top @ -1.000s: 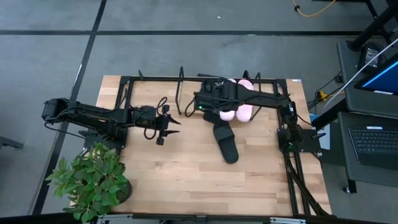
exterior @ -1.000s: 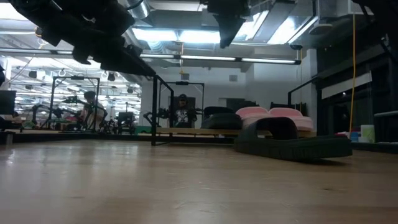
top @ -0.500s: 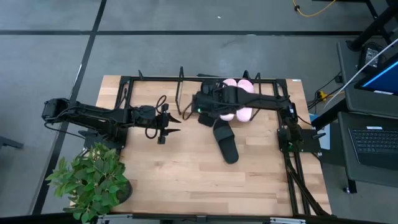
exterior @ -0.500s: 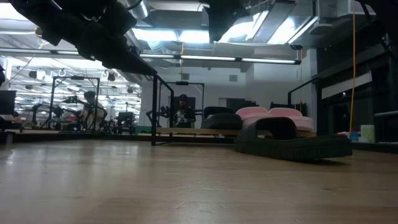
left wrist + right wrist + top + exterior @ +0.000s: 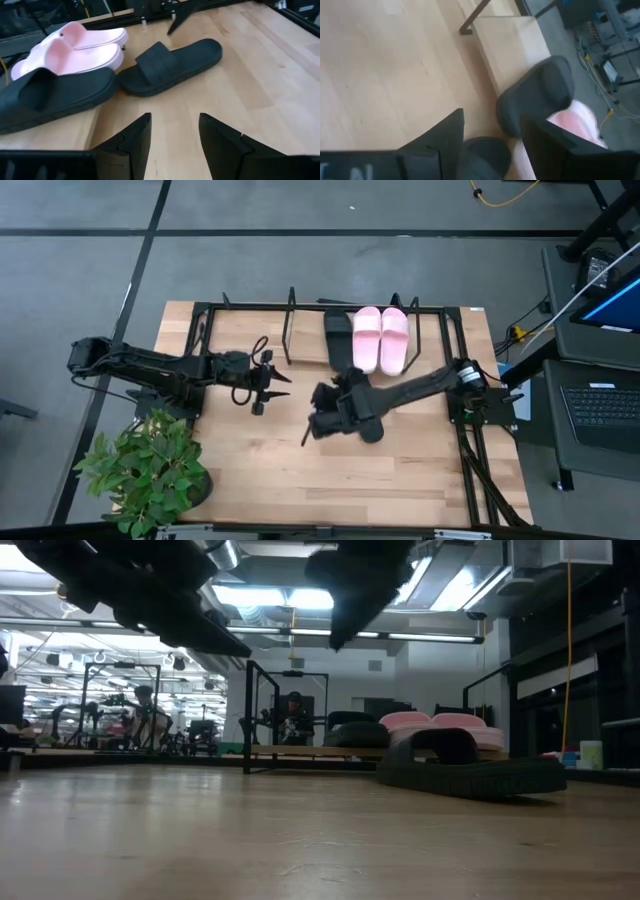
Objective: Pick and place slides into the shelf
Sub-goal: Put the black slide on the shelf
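Three slides already on the shelf (image 5: 300,340): one black slide (image 5: 338,338) and the pink pair (image 5: 381,338), side by side. Fourth, the loose black slide (image 5: 170,65), lying on the table (image 5: 420,470) just in front of the shelf, long axis running diagonally away from it. Right pincer (image 5: 312,425) nearest, hovering at the slide's near end, fingers (image 5: 445,140) parted, grasping nothing. Left pincer (image 5: 270,385) well apart toward the table's left, released and empty. No brand, label or legible writing on the shelved slides.
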You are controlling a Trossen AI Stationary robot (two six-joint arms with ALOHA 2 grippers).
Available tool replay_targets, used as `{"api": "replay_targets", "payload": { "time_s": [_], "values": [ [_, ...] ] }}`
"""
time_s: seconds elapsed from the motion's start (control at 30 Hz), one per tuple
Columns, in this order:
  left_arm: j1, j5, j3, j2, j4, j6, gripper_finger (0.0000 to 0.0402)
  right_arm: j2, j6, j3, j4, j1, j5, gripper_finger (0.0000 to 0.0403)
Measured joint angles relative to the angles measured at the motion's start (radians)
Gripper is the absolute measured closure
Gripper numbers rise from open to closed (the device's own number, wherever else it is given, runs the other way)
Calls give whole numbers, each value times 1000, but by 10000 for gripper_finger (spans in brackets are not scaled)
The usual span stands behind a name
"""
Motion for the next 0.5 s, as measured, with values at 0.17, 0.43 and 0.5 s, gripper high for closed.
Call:
{"api": "replay_targets", "payload": {
  "time_s": [0.17,0.43,0.5],
  "values": [
    [-30,2,0,0,1,-19,244,-19,88,-107,41,31,39,211],
    [-49,2,0,0,11,-23,244,-240,77,-466,415,87,113,211],
    [-49,2,0,0,16,-24,244,-317,33,-597,550,96,94,211]
  ]
}}
